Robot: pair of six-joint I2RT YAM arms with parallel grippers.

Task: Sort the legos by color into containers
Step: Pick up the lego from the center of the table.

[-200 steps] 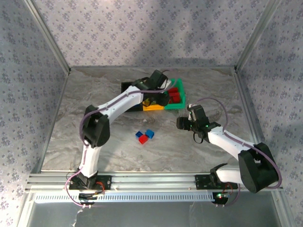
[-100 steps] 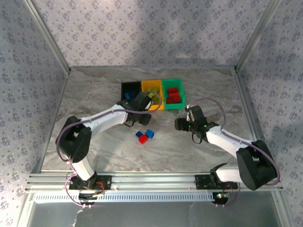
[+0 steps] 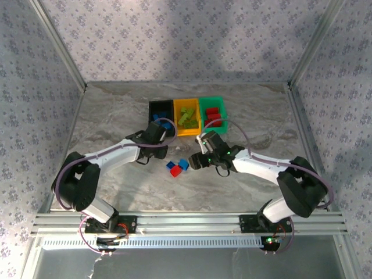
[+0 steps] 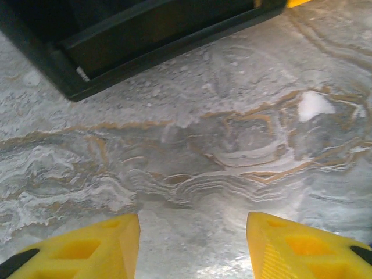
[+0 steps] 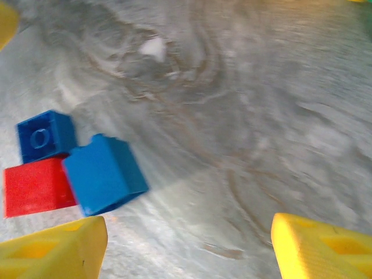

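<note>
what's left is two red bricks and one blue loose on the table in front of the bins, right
No: two blue bricks and one red brick lie loose on the table in front of the bins; the right wrist view shows it.

Top camera high over the table (image 3: 261,180); wrist cameras close, downward, on black bin (image 4: 145,29) and loose bricks (image 5: 104,174).

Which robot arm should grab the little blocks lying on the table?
Right. The right gripper is open and empty, close beside the two blue legos and the red lego, and aimed at them. The left gripper, also open, faces bare table and the black bin instead.
</note>
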